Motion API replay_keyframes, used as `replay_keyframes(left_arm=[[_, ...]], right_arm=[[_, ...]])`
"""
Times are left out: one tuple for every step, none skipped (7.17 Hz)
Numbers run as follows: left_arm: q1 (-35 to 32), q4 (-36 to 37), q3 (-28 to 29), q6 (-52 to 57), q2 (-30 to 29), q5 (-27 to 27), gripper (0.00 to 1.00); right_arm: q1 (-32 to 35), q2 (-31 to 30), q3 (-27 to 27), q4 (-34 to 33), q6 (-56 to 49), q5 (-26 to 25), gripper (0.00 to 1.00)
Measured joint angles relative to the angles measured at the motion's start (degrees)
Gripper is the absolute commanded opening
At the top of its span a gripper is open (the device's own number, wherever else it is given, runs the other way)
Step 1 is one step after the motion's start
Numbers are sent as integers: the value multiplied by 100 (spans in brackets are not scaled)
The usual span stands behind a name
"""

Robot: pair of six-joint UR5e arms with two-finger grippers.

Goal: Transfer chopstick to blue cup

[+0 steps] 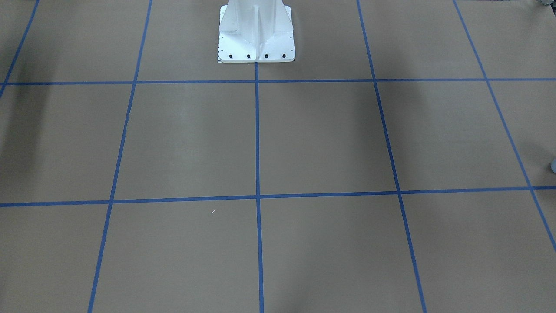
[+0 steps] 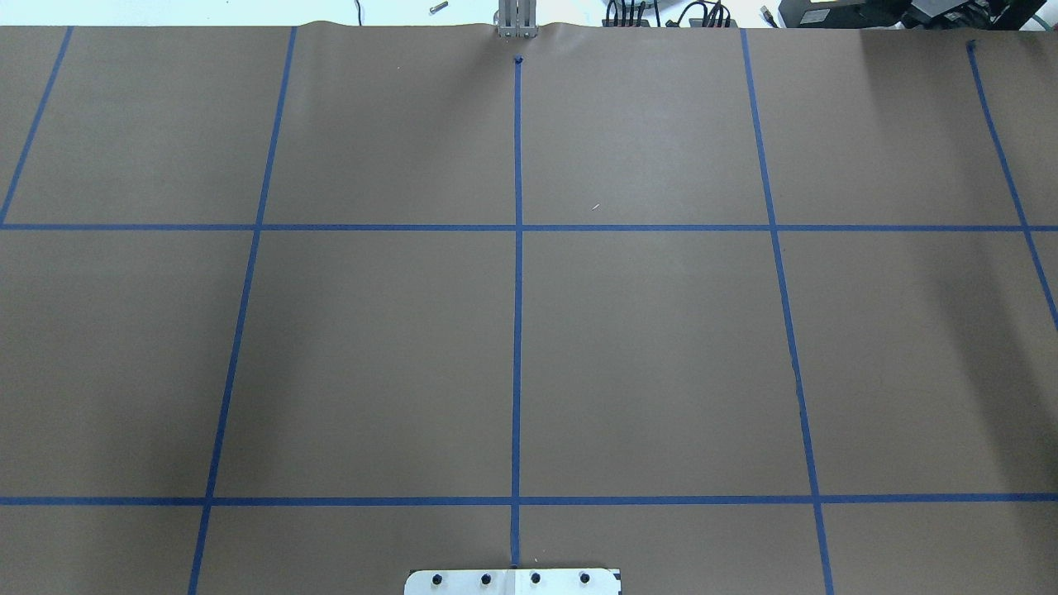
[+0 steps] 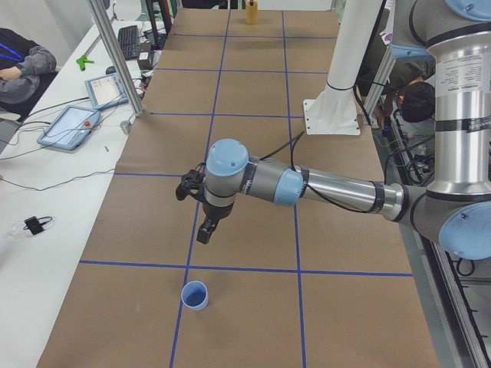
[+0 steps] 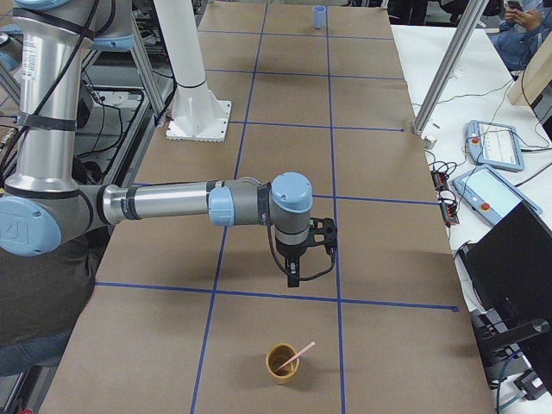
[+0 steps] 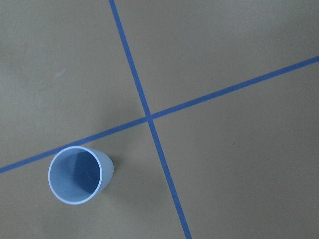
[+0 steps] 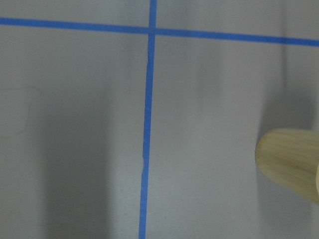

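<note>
The blue cup (image 3: 195,295) stands upright low in the left side view, left of centre, by a crossing of blue tape (image 3: 230,267) lines on the brown table (image 3: 253,92). The left gripper (image 3: 205,232) hangs above the table a little higher in that frame, pointing down and apart from the cup. It shows only in this side view, so I cannot tell whether its fingers are apart or together. The left wrist view looks straight down into the cup, which sits at lower left with nothing inside and its rim beside a tape line. The chopstick (image 4: 297,354) is pink and leans tilted in a tan cup (image 4: 281,363) at the bottom of the right side view, near centre, with its upper end pointing up and right past the rim. The right gripper (image 4: 294,278) hangs just above that cup in the frame, pointing down, clear of both cup and chopstick. Again, only a side view shows it, so I cannot tell its state. At the right edge of the right wrist view is a blurred tan rounded shape. The white base (image 1: 256,32) stands at top centre of the front view.
</note>
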Motion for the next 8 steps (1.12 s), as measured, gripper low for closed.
replay_keyframes(left_arm=[[0,-165,120,-95,-139,-17,99],[1,-239,177,-155,-219,-28,99],[1,-346,159,-191,-224,-32,99],[7,-644,127,-309,-179,-34,99],[30,-1069,200,-483,-146,-34,100],[50,-1358,414,-559,-146,-30,100],[59,-1600,762,-578,-161,-20,100],[62,-1911,1248,-588,-244,-2,100]], right_arm=[[10,-46,6,253,-33,-6,100],[16,-171,4,661,-33,12,100],[19,-244,28,959,49,90,100],[19,-254,105,1103,324,220,100],[8,-237,243,1156,744,323,100],[-18,-191,341,1169,1022,373,100],[-67,-99,379,1170,1200,395,100],[-141,-16,381,1169,1332,399,100]])
